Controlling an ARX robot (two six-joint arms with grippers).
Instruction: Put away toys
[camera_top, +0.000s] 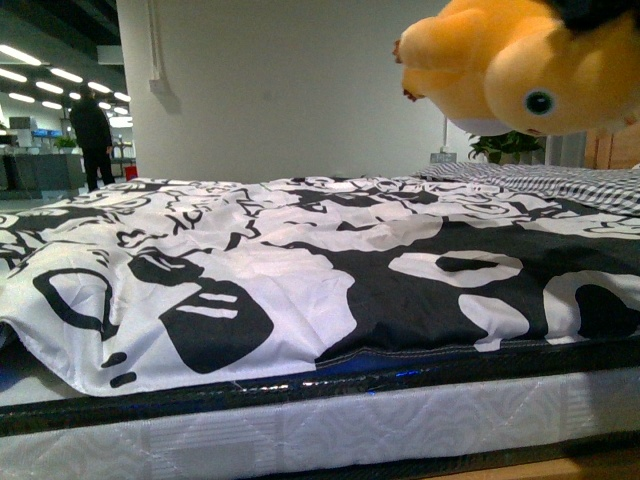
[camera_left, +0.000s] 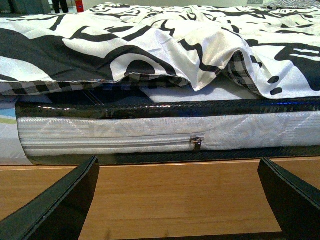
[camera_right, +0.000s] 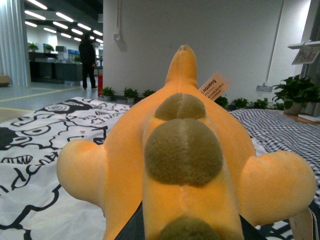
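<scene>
Your right gripper (camera_top: 592, 10) is clenched on the plush toy (camera_top: 520, 70) hanging beneath it, high above the bedspread (camera_top: 300, 270); hold firm while carrying. Your left gripper (camera_left: 177, 197) sits released, empty.

Orange-yellow plush toy (camera_top: 520, 65), olive back spots, aloft above duvet (camera_top: 300, 250), seemingly inverted.

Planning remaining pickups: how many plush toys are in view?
1. The orange plush toy is aloft over the right side of the bed; others may be hidden.
</scene>
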